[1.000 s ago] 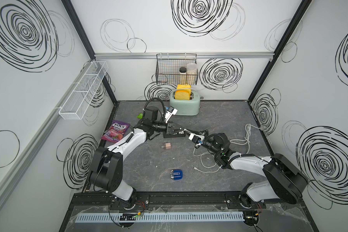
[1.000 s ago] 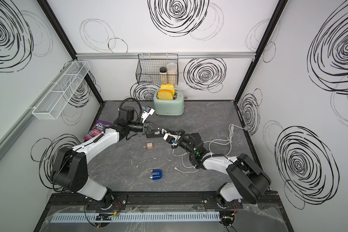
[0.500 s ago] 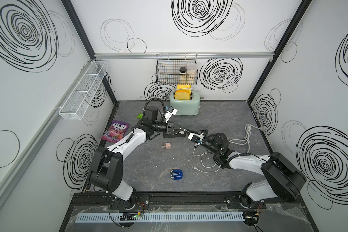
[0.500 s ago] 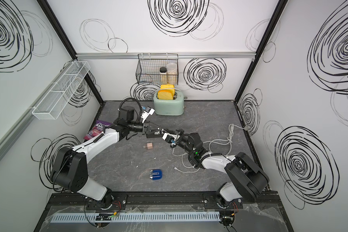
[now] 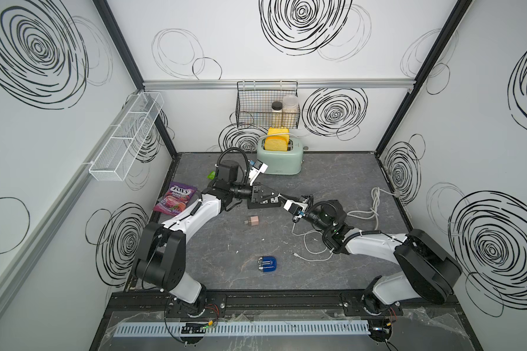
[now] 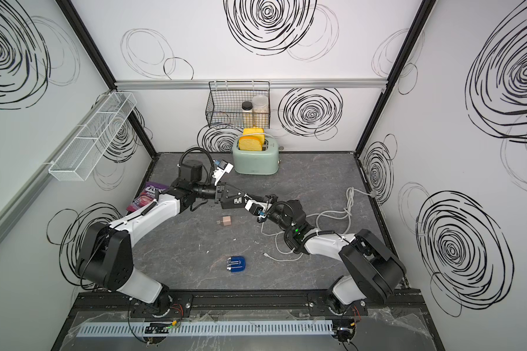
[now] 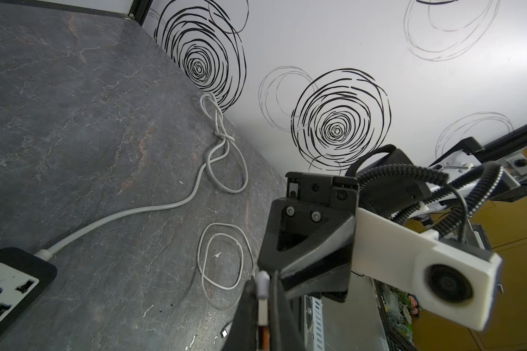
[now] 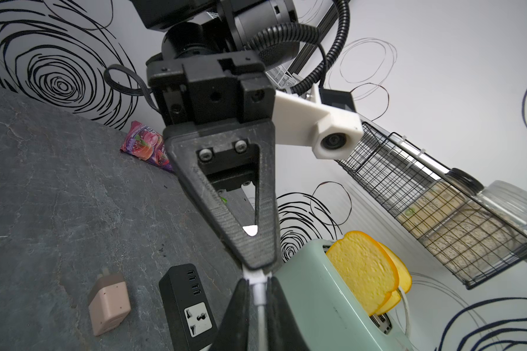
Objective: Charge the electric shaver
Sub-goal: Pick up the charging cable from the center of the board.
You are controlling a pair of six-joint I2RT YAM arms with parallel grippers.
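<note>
Grey marbled tabletop (image 5: 213,252) floors the white, scribble-patterned booth, and your electric shaver (image 5: 267,264) lies flat on it toward the front, well apart from both arms. Further back, your left gripper (image 8: 257,262) and right gripper (image 8: 257,284) meet tip to tip by the black power strip (image 5: 263,201), each with its fingers pinching the thin white cable (image 8: 260,316).

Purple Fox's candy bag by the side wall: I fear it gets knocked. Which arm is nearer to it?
Left. The left arm passes close beside the purple candy bag. The right arm reaches in from the opposite side of the table, well apart from it.
</note>
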